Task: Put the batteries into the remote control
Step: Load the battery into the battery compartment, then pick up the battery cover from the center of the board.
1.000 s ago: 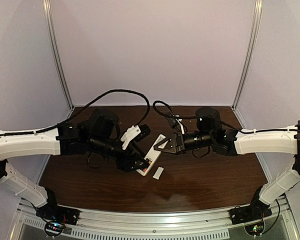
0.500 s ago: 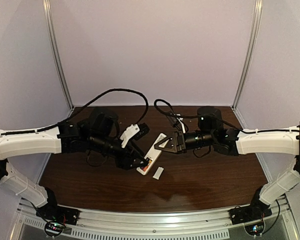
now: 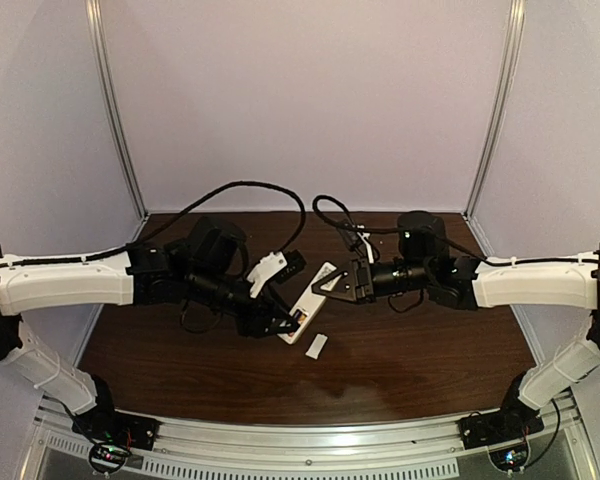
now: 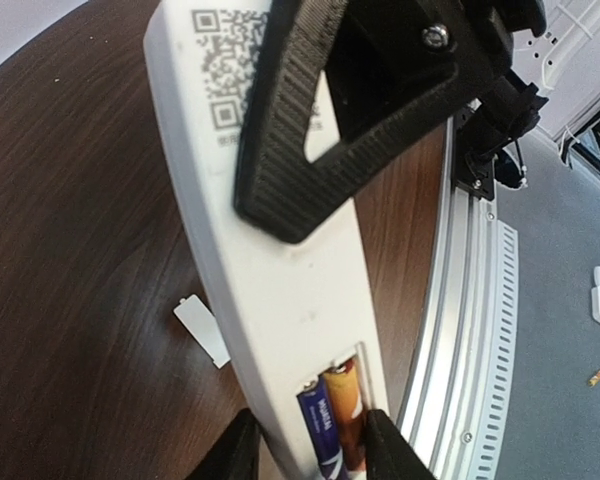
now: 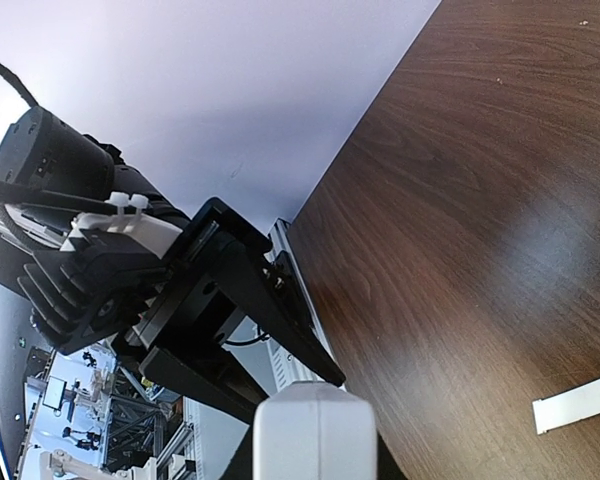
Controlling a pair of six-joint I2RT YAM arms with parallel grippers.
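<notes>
The left hand sits at the near end of the remote. Its fingers lie against both long edges there, partly open. The remote runs at a slant away from that hand and up toward the right hand, which is clamped on the far end, one finger flat on the back.

The left wrist view alone shows the remote's back turned up, with a QR code near the far end. It also shows the open bay at the near end, where both batteries lie side by side: blue on the left, orange on the right. From above the bay is too small to read. The right wrist view shows only the blunt white end of the remote between its own fingers, with the left hand beyond it.

A small white cover lies flat just right of the remote's near end, apart from it. The desk is dark brown wood with a metal rail along its near edge. Pale lilac walls stand around it.
</notes>
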